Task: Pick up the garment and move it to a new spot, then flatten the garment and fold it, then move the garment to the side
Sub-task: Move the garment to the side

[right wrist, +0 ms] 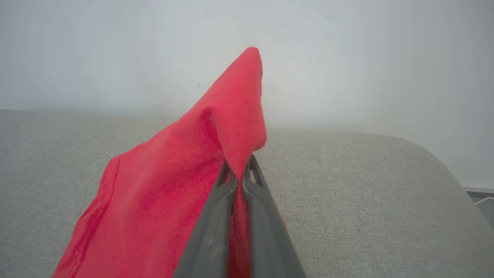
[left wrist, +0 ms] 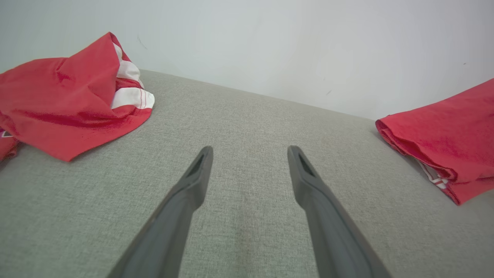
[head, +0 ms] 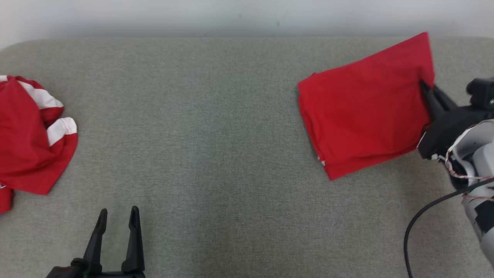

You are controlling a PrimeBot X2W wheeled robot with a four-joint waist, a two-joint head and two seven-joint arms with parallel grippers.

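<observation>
The folded red garment (head: 366, 108) lies on the right part of the grey padded surface (head: 216, 135), skewed, its far right corner raised. My right gripper (head: 424, 83) is shut on that right edge, and in the right wrist view the red cloth (right wrist: 173, 193) is pinched between its fingers (right wrist: 239, 166) and stands up in a peak above them. My left gripper (head: 117, 216) hovers open near the front left with nothing in it. Through its open fingers (left wrist: 249, 154) the left wrist view shows bare fabric, with the folded garment (left wrist: 444, 143) off to the right.
A crumpled red-and-white garment (head: 27, 143) lies at the surface's left edge, also seen in the left wrist view (left wrist: 65, 100). A pale wall runs along the far edge. A black cable (head: 420, 216) loops beside my right forearm.
</observation>
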